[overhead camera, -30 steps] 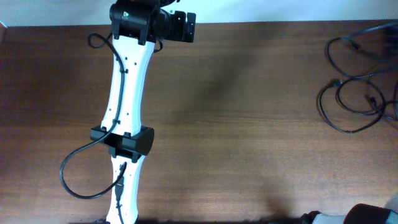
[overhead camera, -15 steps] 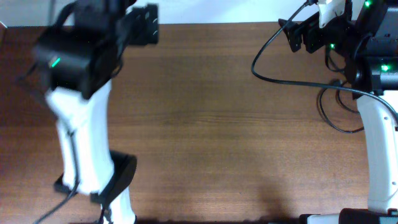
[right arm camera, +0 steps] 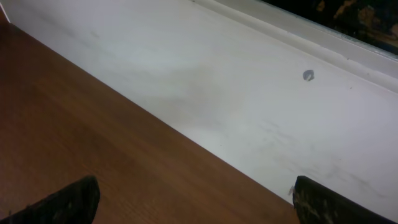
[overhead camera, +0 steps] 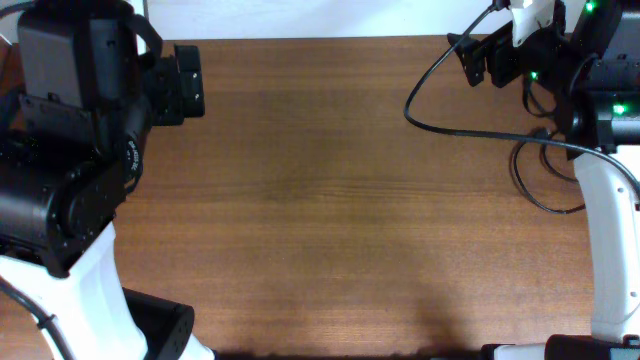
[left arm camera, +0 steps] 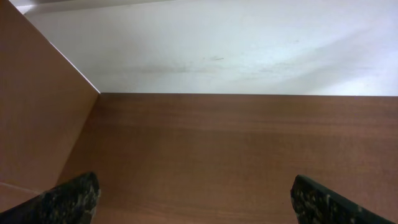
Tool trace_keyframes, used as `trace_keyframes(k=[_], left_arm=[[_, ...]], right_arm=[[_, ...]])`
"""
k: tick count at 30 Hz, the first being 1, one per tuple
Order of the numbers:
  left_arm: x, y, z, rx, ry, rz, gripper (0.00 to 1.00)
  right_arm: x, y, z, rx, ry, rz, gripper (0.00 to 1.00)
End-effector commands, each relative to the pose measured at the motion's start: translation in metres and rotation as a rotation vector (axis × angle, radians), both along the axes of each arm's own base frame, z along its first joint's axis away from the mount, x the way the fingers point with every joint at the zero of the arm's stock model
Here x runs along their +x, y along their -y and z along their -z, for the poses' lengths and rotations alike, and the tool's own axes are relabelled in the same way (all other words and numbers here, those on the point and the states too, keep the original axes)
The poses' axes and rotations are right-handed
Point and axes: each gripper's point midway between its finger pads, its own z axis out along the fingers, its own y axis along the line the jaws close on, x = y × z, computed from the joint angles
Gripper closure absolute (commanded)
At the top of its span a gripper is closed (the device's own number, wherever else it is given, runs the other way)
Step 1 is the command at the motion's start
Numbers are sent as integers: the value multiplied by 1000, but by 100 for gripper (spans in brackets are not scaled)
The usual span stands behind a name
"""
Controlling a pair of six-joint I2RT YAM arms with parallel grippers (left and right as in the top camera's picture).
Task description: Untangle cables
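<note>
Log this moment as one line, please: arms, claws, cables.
left claw: open, empty | right claw: open, empty | cables: right side of table, partly hidden by right arm, ungrasped

centre: surface (overhead camera: 330,200) bare wood, wide passage
left edge: left arm (overhead camera: 70,180) bulks over it
right edge: right arm (overhead camera: 610,230) over cables (overhead camera: 517,178), loops partly hidden
upper right: arm cable (overhead camera: 460,131) arcs out over surface
far edge: wall (left arm camera: 236,50) blocks
</note>
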Motion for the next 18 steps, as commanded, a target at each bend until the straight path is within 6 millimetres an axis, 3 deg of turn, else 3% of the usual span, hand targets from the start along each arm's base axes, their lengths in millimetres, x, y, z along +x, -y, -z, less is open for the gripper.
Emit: trace_keyframes(k=[1,10,12,13,15,16,18], left_arm=[[-3,-4,-2,20,4,-10,1],[-3,-4,-2,20,4,-10,1],[-3,-4,-2,20,4,-10,1],[-3,-4,-2,20,4,-10,1],[-3,-4,-2,20,4,-10,1],[-3,-4,-2,20,4,-10,1],[-3,-4,-2,20,4,-10,1]], right_arm=[[1,2,0,0,-1,12,1],[1,2,0,0,-1,12,1],[11,31,1,-64,11,171,1],[11,33,8,-71,-17,185,1],[3,33,19,-76,-72,184,1],[-3,42,15,-98,-72,236,1],[-32,53,12,-128,-97,299,1]])
